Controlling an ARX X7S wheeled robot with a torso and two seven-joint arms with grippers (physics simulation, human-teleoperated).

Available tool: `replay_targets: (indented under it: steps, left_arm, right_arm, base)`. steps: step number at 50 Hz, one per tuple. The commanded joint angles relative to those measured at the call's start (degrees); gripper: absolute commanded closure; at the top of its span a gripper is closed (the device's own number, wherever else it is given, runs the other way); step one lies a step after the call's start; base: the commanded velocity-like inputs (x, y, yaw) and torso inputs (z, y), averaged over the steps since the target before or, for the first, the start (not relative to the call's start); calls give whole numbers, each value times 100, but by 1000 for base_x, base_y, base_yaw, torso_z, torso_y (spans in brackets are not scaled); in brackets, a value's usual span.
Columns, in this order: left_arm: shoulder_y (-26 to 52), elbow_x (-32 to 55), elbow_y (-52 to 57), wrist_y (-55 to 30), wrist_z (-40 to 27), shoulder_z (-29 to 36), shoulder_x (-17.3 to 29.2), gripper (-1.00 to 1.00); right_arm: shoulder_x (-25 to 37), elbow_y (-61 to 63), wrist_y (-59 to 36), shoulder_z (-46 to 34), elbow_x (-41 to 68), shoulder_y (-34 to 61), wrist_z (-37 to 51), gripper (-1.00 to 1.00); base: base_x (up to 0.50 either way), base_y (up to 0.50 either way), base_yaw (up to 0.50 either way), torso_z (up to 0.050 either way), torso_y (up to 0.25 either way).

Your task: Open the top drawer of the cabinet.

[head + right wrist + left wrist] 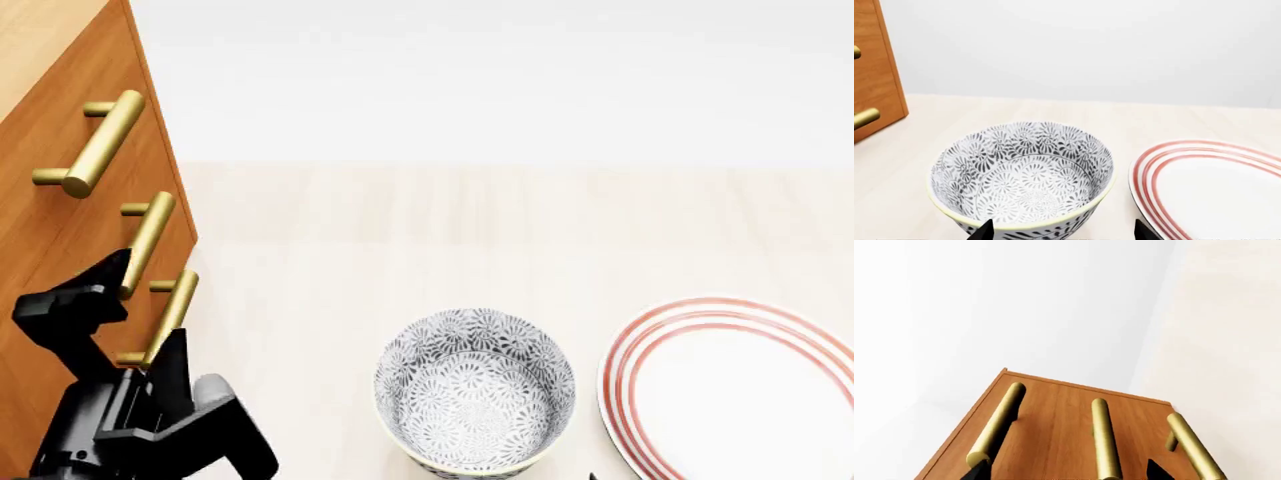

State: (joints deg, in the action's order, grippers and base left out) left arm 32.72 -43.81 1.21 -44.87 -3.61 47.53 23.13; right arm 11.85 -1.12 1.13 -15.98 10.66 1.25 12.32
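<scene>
Above the left gripper, whose jaws sit spread at the middle handle, the top drawer of the cabinet is shut; I'd raise past the middle bar and straddle its handle squarely before clenching.

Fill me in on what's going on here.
The robot is working on the cabinet. Its left gripper is up against the drawer fronts, among the lower brass handles, and the top drawer looks shut. The right gripper hangs open over a patterned bowl beside a red-rimmed plate.
</scene>
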Motion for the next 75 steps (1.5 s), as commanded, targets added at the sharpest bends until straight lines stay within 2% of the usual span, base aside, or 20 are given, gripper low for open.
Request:
replay_targets:
  steps: [1,14,27,45,75]
  left_arm:
    - [364,-341,0,-272,272,129,127,-100]
    - [801,-262,-31,-374,367,-174,142,-100]
    - [946,-391,76,-419,576,-88,268,-100]
    - [1425,-244,-508,-71,726,28,190,-100]
    - [1863,54,-1506,348,547,0,-44,-100]
  right_arm:
    - [16,-53,13,-37,36,13,2,-100]
    - [38,-93,26,-63,70,39,20,-100]
    - [64,-37,-13,-76,101,46,77,-100]
    - [92,-40,-24,-111,159,48,107,-100]
    - [134,-49,-70,-190,246,61,144,-100]
  base:
    - [0,0,0,0,0]
    - [0,0,0,0,0]
    - [0,0,0,0,0]
    - [0,0,0,0,0]
    - [0,0,0,0,0]
